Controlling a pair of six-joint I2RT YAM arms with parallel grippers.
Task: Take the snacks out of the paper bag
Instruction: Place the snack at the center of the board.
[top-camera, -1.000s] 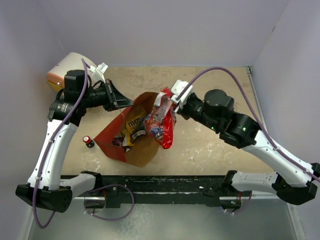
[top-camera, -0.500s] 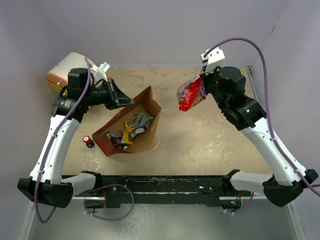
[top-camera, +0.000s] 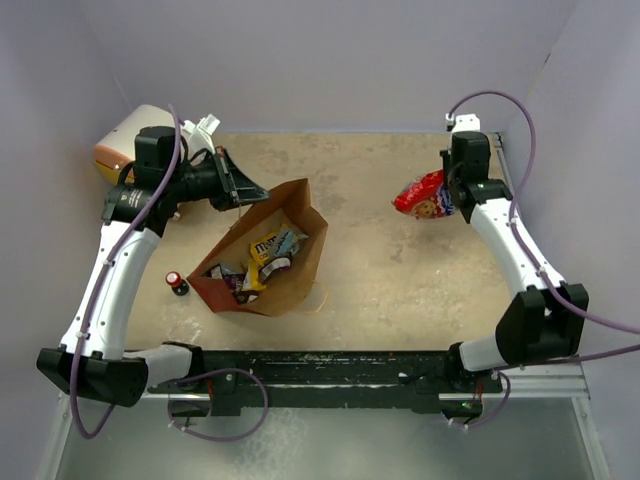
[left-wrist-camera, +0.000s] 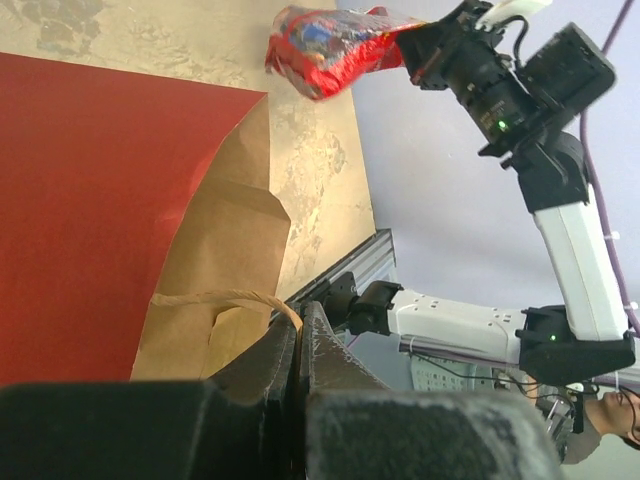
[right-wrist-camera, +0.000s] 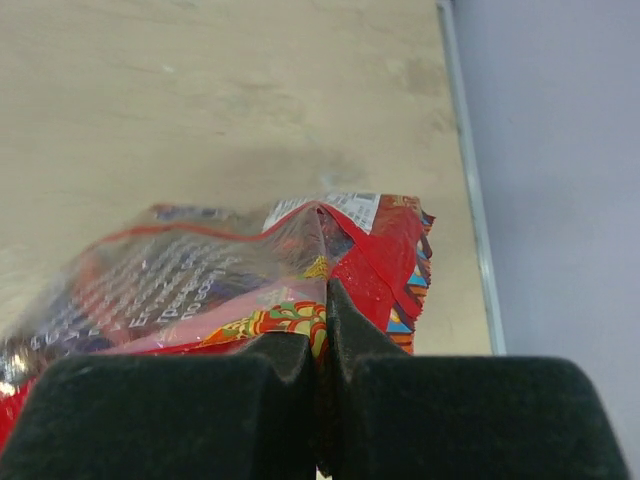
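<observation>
Since the earlier frame the right arm has swung away from the paper bag's mouth to the far right side of the table (top-camera: 400, 280), carrying the large red-and-clear bag (top-camera: 424, 195) with it. The paper bag (top-camera: 300, 272) is in much the same place as before. The right gripper (top-camera: 447, 193) is clamped tight on the packet's crimped top edge; in the right wrist view the fingers (right-wrist-camera: 250, 375) meet with only film between them, and the packet hangs out in front, a soft shadow on the tabletop beyond it. The left gripper (top-camera: 255, 195) is unchanged, pinched closed at the far rim of the paper bag, with the thin string handle (left-wrist-camera: 225, 296) running into its fingertips. The paper bag sits left of centre, mouth up, red outside, kraft inside. Still in it: a yellow candy packet (top-camera: 265, 246), a small silvery-blue wrapper (top-camera: 289, 240) and dark wrappers (top-camera: 230, 275). The bag and the lifted packet are well apart. A white drum (top-camera: 125, 140) with an orange-yellow end stands at the far left corner, and a small red-capped bottle (top-camera: 177, 283) stands just left of the paper bag.
</observation>
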